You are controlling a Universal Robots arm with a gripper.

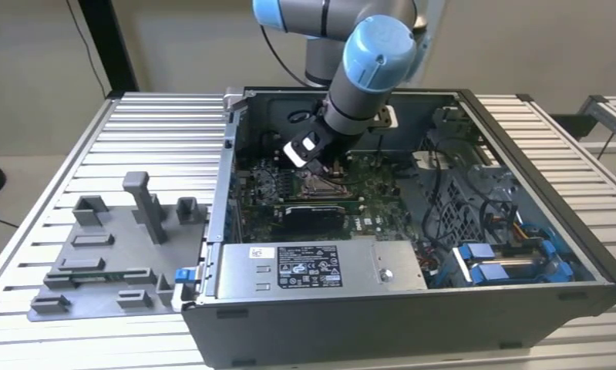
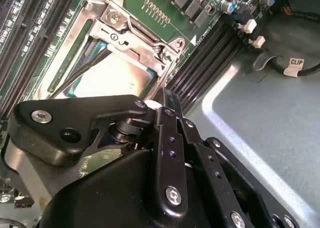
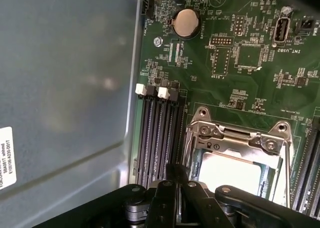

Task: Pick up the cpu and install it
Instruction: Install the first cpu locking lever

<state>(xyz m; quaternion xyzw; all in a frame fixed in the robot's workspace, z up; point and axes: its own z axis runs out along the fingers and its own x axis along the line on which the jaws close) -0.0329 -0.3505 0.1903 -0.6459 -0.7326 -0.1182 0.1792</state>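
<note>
Black gripper [image 2: 165, 107] body, screwed linkages, nearest camera; tip over edge of cpu [image 2: 117, 76], contact not discernible. Cpu pale silvery, lying flat inside metal socket frame [image 2: 135, 30]. Thin dark lever [image 2: 75, 76] crosses cpu corner diagonally. Green motherboard [image 2: 165, 2] surrounds frame. Black memory slots [image 2: 205, 62] just beside frame, white latches [image 2: 248, 25] at slot ends. Grey case panel [image 2: 260, 123] beyond slots. Cable [image 2: 296, 63] with white tag lies on panel.

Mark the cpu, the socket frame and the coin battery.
silvery-white square cpu [image 3: 232, 170], first wrist view, middle of its top.
square metal socket frame [image 3: 235, 136], first wrist view, bar beside the cpu.
round silver coin battery [image 3: 185, 23], first wrist view, its face centre.
</note>
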